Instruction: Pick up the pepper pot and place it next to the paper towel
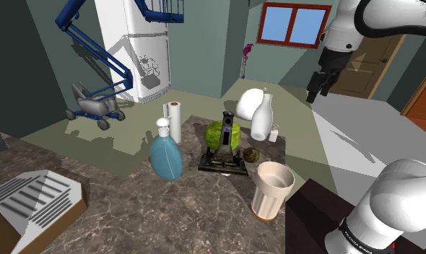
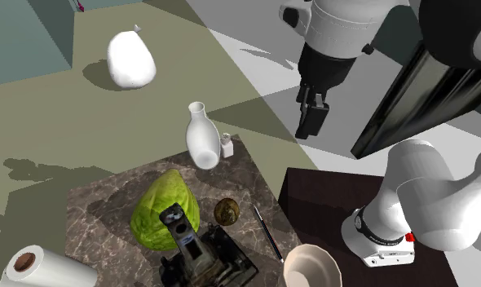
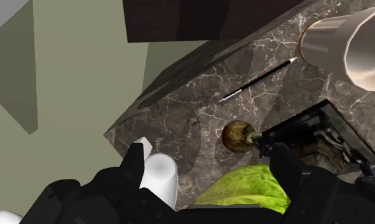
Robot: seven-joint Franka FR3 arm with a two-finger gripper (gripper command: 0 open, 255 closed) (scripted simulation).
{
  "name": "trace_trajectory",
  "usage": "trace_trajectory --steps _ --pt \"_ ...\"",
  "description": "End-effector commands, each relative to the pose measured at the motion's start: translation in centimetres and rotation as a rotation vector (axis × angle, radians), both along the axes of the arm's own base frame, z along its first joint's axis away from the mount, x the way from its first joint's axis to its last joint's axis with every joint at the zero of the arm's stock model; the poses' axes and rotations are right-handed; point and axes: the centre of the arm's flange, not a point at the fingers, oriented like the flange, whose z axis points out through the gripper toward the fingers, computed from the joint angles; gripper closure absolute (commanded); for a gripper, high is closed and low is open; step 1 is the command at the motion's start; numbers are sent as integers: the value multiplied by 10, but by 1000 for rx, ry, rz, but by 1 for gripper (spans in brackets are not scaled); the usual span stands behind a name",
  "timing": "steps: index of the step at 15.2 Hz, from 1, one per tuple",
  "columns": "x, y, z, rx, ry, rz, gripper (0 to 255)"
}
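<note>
**Your gripper hangs open and holds nothing, high above the pepper pot's end of the table.**

The gripper (image 2: 312, 122) has its two fingers spread wide, clasping nothing and touching nothing. The small white pepper pot (image 2: 227, 145) stands at the marble table's (image 2: 108, 204) corner, just beside the white vase (image 2: 201, 135). It is well apart from the paper towel (image 1: 174, 119), which stands upright across the table near the blue bottle (image 1: 165, 151). The tan cup (image 1: 273, 189) by your stand shows a bare inside, and both bottles' contents are hidden. The lettering on the arm's dark band (image 1: 356, 239) reads "FRANKA EMIKA".
</note>
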Motion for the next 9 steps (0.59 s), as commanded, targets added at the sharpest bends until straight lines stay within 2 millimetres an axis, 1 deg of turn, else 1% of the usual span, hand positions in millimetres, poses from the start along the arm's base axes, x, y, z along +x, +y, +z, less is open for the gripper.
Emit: trace_trajectory --steps 1,9 --pt "0 0 0 0 0 0 0" --pt "53 -53 -74 25 -25 -32 0"
